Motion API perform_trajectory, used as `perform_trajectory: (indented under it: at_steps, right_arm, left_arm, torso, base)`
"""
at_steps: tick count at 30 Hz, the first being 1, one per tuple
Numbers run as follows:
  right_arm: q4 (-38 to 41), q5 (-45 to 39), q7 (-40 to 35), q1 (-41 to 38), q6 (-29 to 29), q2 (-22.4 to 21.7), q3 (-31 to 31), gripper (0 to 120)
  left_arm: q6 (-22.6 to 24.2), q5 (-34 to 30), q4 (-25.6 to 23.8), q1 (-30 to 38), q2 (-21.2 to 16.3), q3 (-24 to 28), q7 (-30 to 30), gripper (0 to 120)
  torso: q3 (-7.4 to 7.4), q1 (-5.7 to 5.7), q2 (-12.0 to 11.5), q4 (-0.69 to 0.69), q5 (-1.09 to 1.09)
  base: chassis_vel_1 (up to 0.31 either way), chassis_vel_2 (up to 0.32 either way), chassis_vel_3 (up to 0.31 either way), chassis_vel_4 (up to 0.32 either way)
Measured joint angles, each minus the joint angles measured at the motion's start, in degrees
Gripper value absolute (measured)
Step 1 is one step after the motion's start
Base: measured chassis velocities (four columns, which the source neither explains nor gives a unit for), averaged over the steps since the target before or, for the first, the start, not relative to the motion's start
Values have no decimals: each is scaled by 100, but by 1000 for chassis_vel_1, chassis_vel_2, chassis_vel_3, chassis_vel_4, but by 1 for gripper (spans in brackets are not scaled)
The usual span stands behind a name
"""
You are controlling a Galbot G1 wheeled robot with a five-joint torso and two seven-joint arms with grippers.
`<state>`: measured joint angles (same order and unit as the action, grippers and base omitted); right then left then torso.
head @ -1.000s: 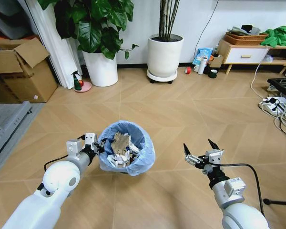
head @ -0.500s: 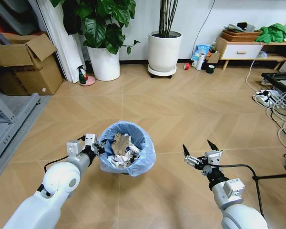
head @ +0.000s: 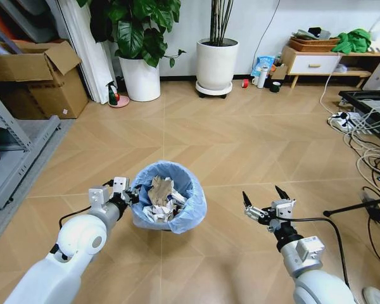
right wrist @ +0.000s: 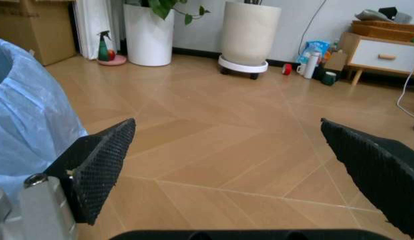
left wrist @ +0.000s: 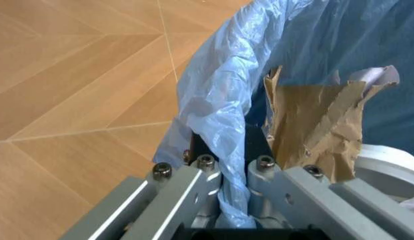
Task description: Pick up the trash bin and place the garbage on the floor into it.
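Holding: the bin (head: 168,204) is clamped at its bag-lined rim by the left gripper (head: 121,194), jaws pinched on the plastic.
Bin contents: paper and cardboard scraps (head: 159,197) are seen inside.
Right gripper (head: 263,201): held apart, empty, over the floor (head: 240,145).
Progress: no litter is seen on the visible floor; judged nearly done.

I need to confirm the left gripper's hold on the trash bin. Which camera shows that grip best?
The left wrist view: the left gripper is shut on the trash bin, pinching its blue-bagged rim up close. The head view shows the whole bin with the gripper at its rim. The right wrist view catches just the bag's side.
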<state>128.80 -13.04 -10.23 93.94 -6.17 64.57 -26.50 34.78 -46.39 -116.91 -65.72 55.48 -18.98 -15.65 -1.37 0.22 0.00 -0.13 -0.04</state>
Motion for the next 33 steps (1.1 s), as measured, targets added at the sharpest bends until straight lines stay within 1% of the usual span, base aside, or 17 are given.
perform_trajectory:
  at_steps: [6, 8, 10, 11, 12, 13, 16, 17, 20, 24, 25, 33]
  right_arm:
    - [-41, -9, 65, -1, 114, 11, -20, 100]
    - [-53, -22, 72, -5, 131, 20, -42, 100]
    - [-53, -22, 72, -5, 131, 20, -42, 100]
    - [-74, -23, 74, -23, 159, 24, -64, 100]
    - [-89, -24, 74, -33, 177, 31, -76, 100]
    - [-89, -24, 74, -33, 177, 31, -76, 100]
    - [-134, -24, 77, -57, 226, 63, -93, 100]
    - [-134, -24, 77, -57, 226, 63, -93, 100]
    - [-144, -26, 78, -60, 247, 72, -98, 100]
    - [-147, -30, 78, -57, 254, 60, -108, 100]
    - [-151, -34, 78, -55, 266, 41, -122, 100]
    - [-155, -45, 79, -46, 289, 19, -143, 100]
  left_arm:
    - [-2, -2, 5, -11, 30, -4, -84, 0]
    - [49, -62, 5, -34, 50, -5, -405, 0]
    - [53, -66, 5, -36, 50, -5, -419, 0]
    - [118, -173, 25, -93, 57, -38, -757, 0]
    - [135, -205, 64, -149, 72, -89, -924, 0]
    - [135, -205, 64, -149, 72, -89, -924, 0]
    - [148, -252, 291, -296, 205, -286, -1306, 0]
    - [148, -252, 291, -296, 205, -286, -1306, 0]
    - [139, -257, 596, -405, 384, -509, -1423, 0]
    - [109, -265, 781, -434, 480, -586, -1461, 0]
    - [71, -261, 908, -437, 543, -628, -1473, 0]
    - [-93, -276, 1231, -356, 694, -643, -1478, 0]
  torso:
    - [0, 0, 0, 0, 0]
    - [0, 0, 0, 0, 0]
    - [0, 0, 0, 0, 0]
    - [0, 0, 0, -1, 0]
    - [0, 0, 0, 0, 0]
    - [0, 0, 0, 0, 0]
    - [0, 1, 0, 1, 0]
    - [0, 1, 0, 1, 0]
    - [0, 0, 0, 1, 0]
    - [0, 0, 0, 1, -2]
    - [0, 0, 0, 1, 0]
    - [0, 0, 0, 0, 0]
  base:
    - [61, -73, -63, 84]
    - [0, 0, 0, 0]
    - [0, 0, 0, 0]
    - [0, 0, 0, 0]
    - [0, 0, 0, 0]
    - [0, 0, 0, 0]
    - [0, 0, 0, 0]
    - [0, 0, 0, 0]
    - [0, 0, 0, 0]
    - [0, 0, 0, 0]
    - [0, 0, 0, 0]
    - [0, 0, 0, 0]
